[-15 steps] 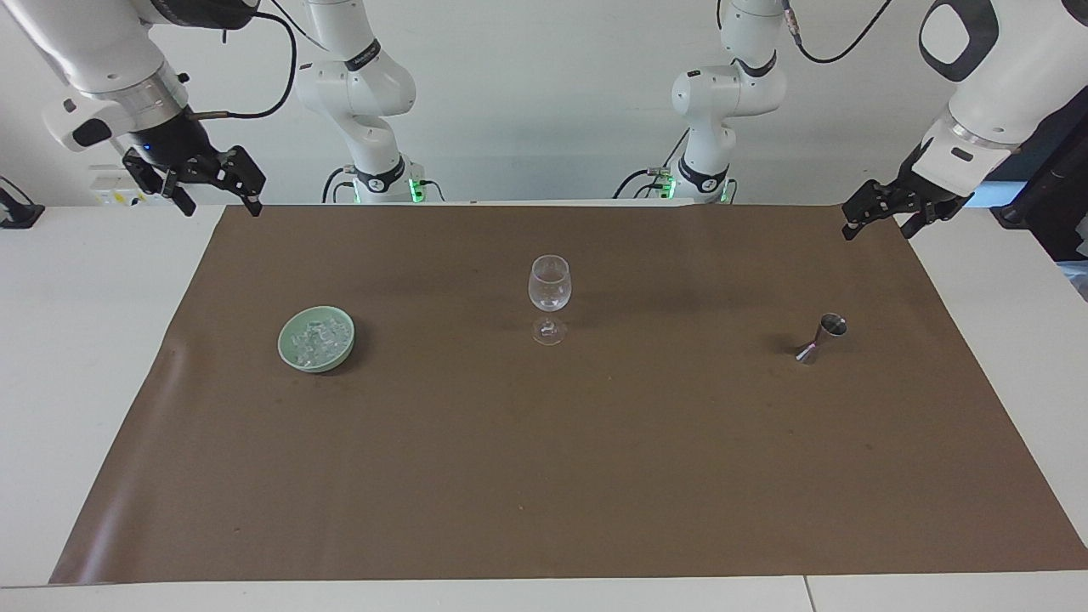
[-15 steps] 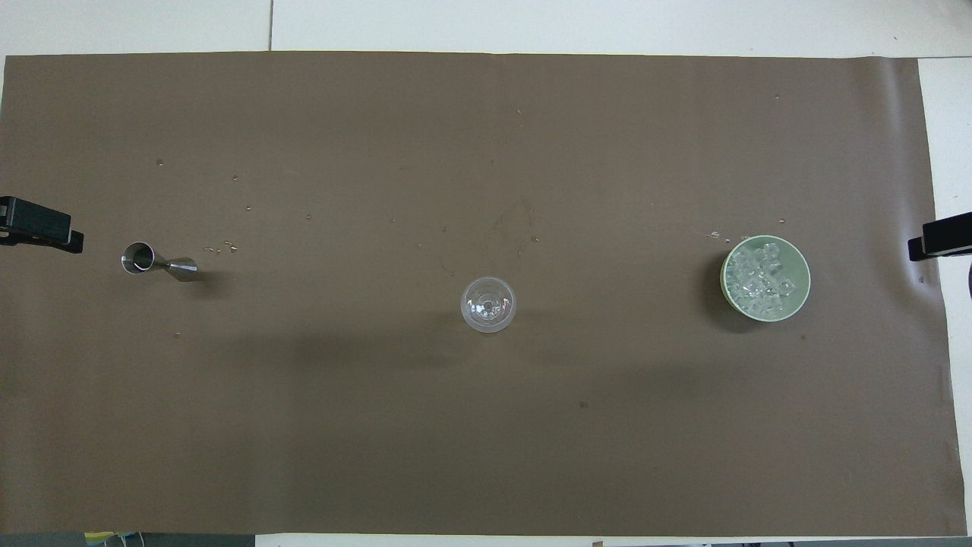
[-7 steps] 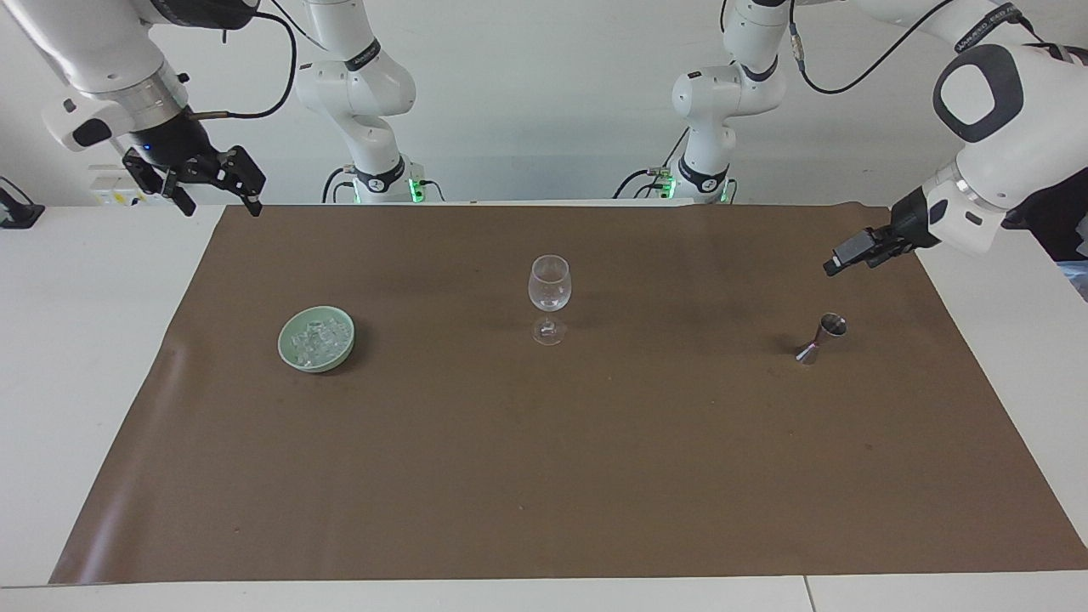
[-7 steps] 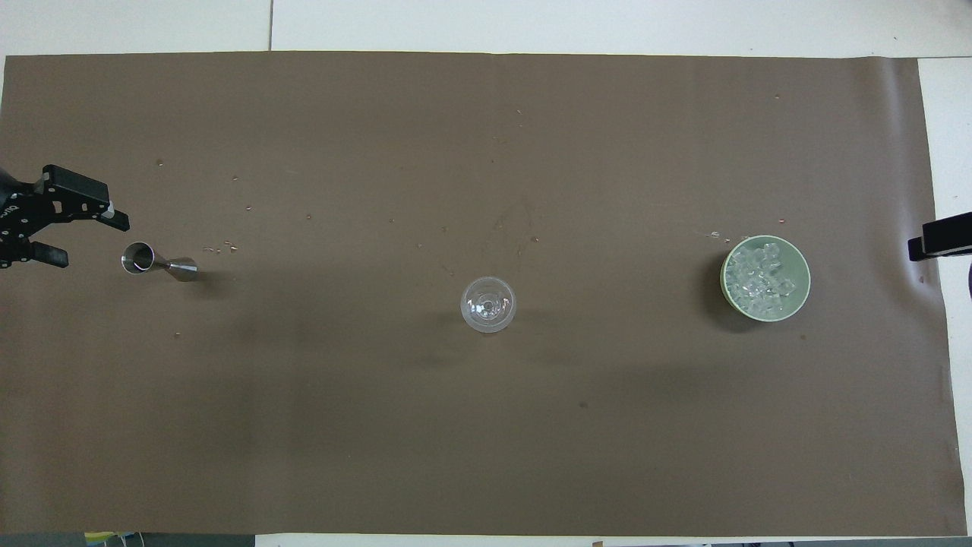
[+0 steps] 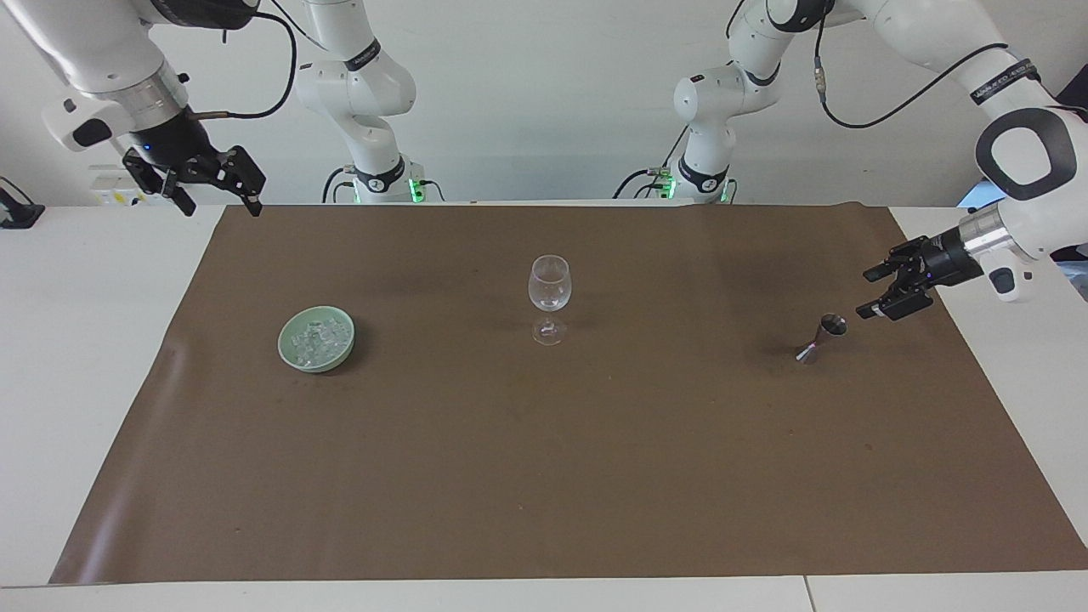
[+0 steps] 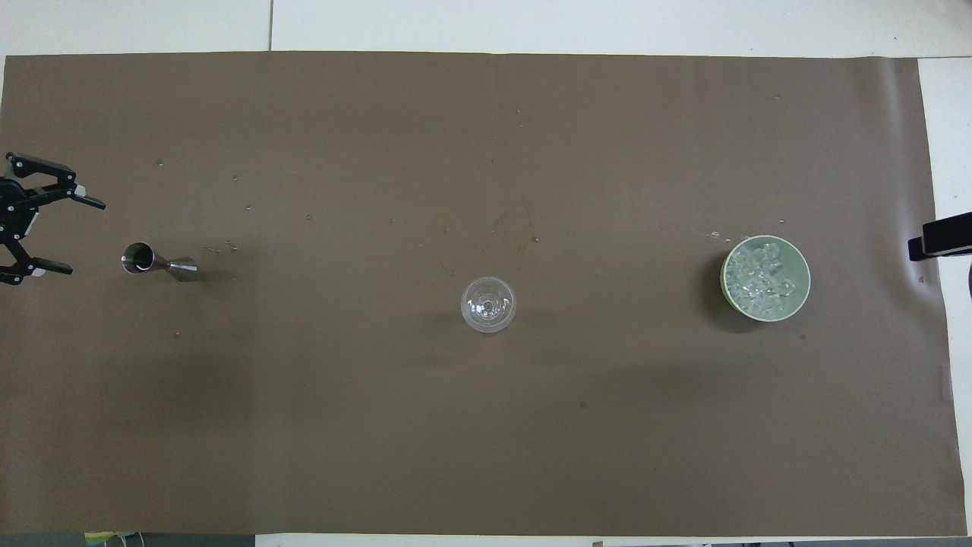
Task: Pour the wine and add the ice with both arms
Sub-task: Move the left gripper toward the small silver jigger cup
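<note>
Brown paper (image 5: 544,476) covers the table, with the wine glass (image 5: 550,293) mid-table and the ice (image 5: 316,340) in its green bowl (image 5: 289,350). Since a second ago the left gripper (image 5: 880,291) has dropped towards the jigger (image 5: 823,337), fingers spread, ready to grasp. The right gripper (image 5: 217,194) waits, open, unmoved.

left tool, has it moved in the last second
Yes. The left tool, open, has come down from the mat's corner near the robots towards the jigger, not touching it.
</note>
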You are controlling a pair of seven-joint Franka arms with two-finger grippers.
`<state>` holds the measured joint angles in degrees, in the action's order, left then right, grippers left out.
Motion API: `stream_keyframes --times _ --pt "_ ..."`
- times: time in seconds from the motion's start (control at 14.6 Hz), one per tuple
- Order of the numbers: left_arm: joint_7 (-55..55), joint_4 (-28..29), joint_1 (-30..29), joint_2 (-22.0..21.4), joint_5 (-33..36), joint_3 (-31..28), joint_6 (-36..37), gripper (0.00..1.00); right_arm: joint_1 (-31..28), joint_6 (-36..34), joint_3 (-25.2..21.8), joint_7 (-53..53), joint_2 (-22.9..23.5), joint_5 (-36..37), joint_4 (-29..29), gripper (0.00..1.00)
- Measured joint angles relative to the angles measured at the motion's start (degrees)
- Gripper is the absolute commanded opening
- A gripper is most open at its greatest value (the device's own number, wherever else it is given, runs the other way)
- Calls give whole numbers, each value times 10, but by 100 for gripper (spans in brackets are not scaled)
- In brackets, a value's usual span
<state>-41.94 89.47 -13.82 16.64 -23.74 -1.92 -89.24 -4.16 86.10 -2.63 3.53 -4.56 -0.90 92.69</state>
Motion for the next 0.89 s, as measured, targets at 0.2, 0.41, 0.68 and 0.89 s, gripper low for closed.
stream_keyframes --times 0.2,0.41,0.68,0.89 --pt "-66 -7 -28 37 -29 -2 -46 100 0 0 0 0 0 0 0 100" --pt "-101 -16 -48 77 -36 -3 -72 100 0 0 0 0 0 0 0 100" --pt "-123 -17 -52 95 -39 -3 -113 100 0 0 0 0 0 0 0 100" --pt "-127 -10 -59 104 -58 -3 -113 100 0 0 0 0 0 0 0 100"
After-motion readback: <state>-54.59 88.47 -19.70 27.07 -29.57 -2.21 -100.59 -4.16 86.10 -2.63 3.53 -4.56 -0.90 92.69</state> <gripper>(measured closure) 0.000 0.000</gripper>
